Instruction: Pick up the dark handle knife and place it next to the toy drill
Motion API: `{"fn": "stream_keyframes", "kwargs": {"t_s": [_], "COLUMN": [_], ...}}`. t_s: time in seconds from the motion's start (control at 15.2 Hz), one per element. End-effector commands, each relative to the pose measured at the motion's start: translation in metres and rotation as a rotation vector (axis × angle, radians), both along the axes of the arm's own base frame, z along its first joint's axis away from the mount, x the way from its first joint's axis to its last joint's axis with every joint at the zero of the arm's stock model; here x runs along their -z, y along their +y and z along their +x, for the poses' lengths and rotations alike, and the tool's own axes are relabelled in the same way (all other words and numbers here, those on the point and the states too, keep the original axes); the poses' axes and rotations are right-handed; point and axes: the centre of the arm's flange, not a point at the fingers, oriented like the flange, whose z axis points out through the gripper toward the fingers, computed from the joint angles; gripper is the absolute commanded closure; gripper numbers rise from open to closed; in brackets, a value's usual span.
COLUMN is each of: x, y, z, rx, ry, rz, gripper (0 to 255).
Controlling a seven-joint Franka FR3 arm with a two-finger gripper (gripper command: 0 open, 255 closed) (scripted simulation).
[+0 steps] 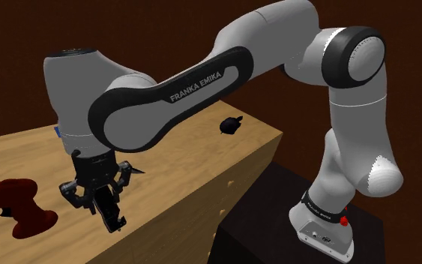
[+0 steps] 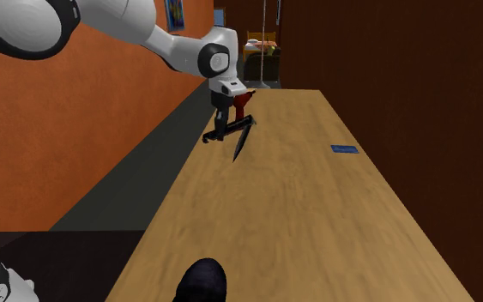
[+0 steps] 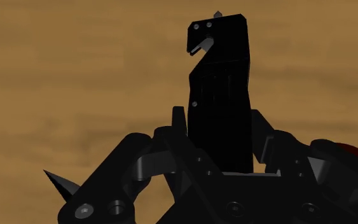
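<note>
A home: long wooden table [image 2: 299,197], orange wall [image 2: 59,129] with a picture [image 2: 176,13] hung.

The gripper [image 1: 97,193] clasps the dark-handled knife [image 1: 112,214] over the wooden table [image 1: 194,172]. The red toy drill [image 1: 18,206] lies near it, on the shoulder view's left.

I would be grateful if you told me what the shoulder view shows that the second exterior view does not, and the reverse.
The shoulder view adds the FRANKA EMIKA lettering on the arm and the red button at its base. The second exterior view adds the orange wall and a far doorway. Both share the black two-finger gripper shut on the dark-handled knife above the light wooden table, the dark red toy drill and a small black object on the tabletop.
</note>
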Motion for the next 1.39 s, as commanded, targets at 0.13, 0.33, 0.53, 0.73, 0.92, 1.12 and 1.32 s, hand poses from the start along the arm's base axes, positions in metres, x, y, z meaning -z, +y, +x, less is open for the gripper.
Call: {"fn": "stream_keyframes", "kwargs": {"t_s": [0.13, 0.33, 0.53, 0.73, 0.92, 1.12, 1.32], "x": [0.009, 0.009, 0.008, -0.004, -0.041, -0.041, -0.041], "y": [-0.001, -0.001, -0.001, -0.001, -0.002, -0.002, -0.002], "z": [-0.001, -0.001, 0.0, 0.0, 0.002, 0.002, 0.002], "rx": [-0.003, -0.003, -0.003, -0.003, -0.003, -0.003, -0.003], "ry": [0.013, 0.013, 0.013, 0.013, 0.013, 0.013, 0.013], "rz": [-0.011, -0.011, -0.011, -0.011, -0.011, -0.011, -0.011], "gripper": [255, 0, 0, 0, 0, 0, 0]}}
